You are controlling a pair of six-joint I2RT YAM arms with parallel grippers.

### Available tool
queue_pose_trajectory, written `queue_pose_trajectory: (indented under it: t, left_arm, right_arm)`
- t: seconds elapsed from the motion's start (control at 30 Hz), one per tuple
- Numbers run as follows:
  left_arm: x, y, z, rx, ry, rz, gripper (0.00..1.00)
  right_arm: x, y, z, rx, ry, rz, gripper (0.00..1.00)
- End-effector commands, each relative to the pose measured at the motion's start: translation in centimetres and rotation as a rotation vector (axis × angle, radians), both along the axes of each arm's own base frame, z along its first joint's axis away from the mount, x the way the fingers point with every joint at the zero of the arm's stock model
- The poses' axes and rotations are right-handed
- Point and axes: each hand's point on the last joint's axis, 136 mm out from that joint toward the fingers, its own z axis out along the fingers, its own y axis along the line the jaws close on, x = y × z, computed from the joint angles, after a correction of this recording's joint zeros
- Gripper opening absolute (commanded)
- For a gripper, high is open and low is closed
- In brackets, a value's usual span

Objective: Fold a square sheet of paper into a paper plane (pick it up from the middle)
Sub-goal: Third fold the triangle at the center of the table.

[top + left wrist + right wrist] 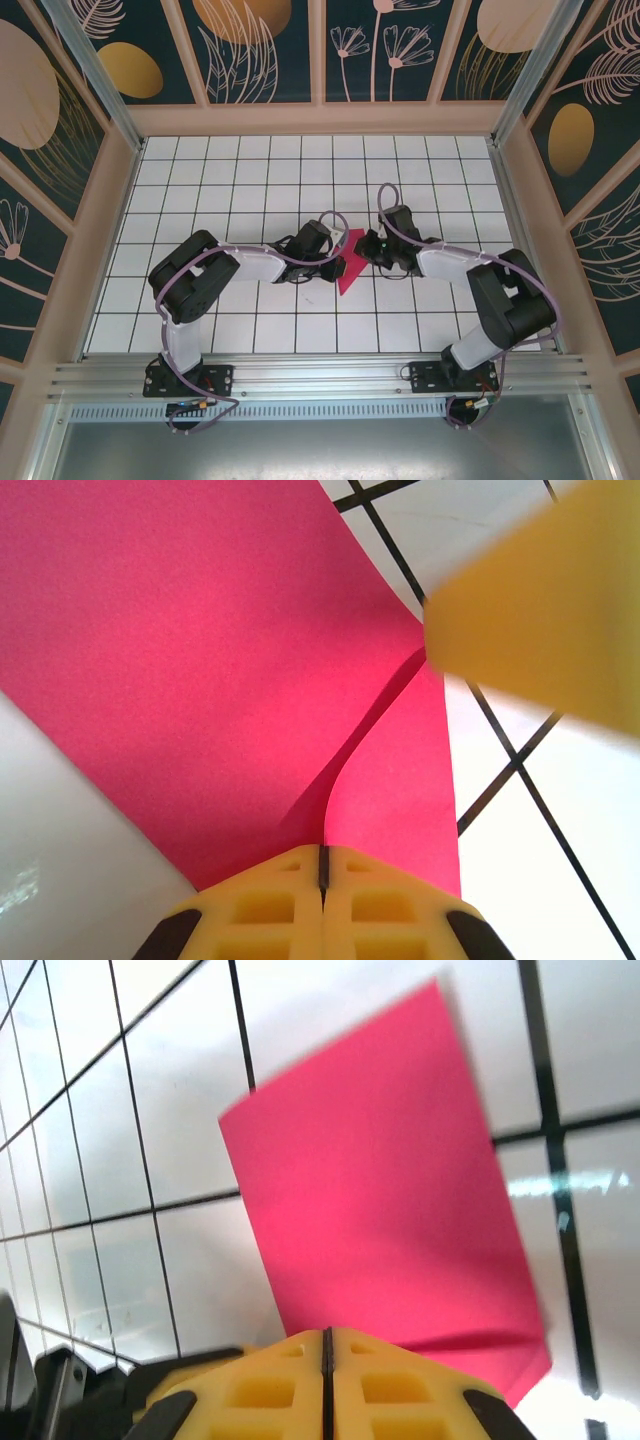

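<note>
The square sheet of paper [349,270], thin matte magenta and creased into a narrower folded shape, is over the middle of the glossy white-tiled worktop [250,330]; the left fingers [265,905] pinch its 9 o'clock edge; the right fingers [395,1385] are shut just above its 2 o'clock edge.

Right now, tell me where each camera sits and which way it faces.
Top external: above and behind the bases, looking down on the tiled table; left arm and right arm meet at the pink paper.
Left wrist: on the left gripper, looking along its shut fingers over the paper; a blurred yellow finger opposite.
Right wrist: on the right gripper, looking past its shut fingers across paper and tiles.
Shared: both wrist views see the paper.
</note>
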Motion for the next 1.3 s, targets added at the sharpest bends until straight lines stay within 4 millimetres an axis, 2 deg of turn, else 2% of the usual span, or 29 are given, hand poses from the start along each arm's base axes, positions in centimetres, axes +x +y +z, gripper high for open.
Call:
queue_pose_trajectory:
  t: [0.0, 0.2, 0.23, 0.27, 0.53, 0.73, 1.0, 1.27]
  left_arm:
    - [-0.6, 1.4, -2.1, 0.085, 0.039, 0.001, 0.0]
    - [-0.7, 1.5, -2.4, 0.096, 0.044, 0.001, 0.0]
    - [-0.7, 1.6, -2.4, 0.097, 0.045, 0.001, 0.0]
    - [0.0, 0.8, -1.5, 0.078, 0.026, 0.002, 0.0]
    - [0.5, 0.7, -0.9, 0.099, 0.002, -0.01, 0.01]
    - [0.8, 0.8, -1.1, 0.117, -0.007, -0.008, 0.02]
    - [0.9, 0.4, -0.1, 0.099, -0.028, -0.027, 0.04]
    - [1.0, 0.3, -0.3, 0.106, -0.033, -0.041, 0.05]
  right_arm:
    - [1.4, -0.6, -1.0, -0.098, 0.009, 0.052, 0.1]
    - [2.5, 0.1, -2.8, -0.168, 0.059, 0.116, 0.09]
    - [2.4, 0.1, -3.1, -0.18, 0.066, 0.123, 0.09]
    - [2.5, 0.1, -3.4, -0.193, 0.071, 0.13, 0.09]
    - [2.0, -0.2, -5.1, -0.282, 0.089, 0.211, 0.09]
    - [1.9, -0.3, -5.3, -0.306, 0.082, 0.238, 0.09]
    - [1.9, 0.0, -5.5, -0.307, 0.078, 0.268, 0.08]
    - [1.9, 0.4, -5.4, -0.286, 0.073, 0.282, 0.08]
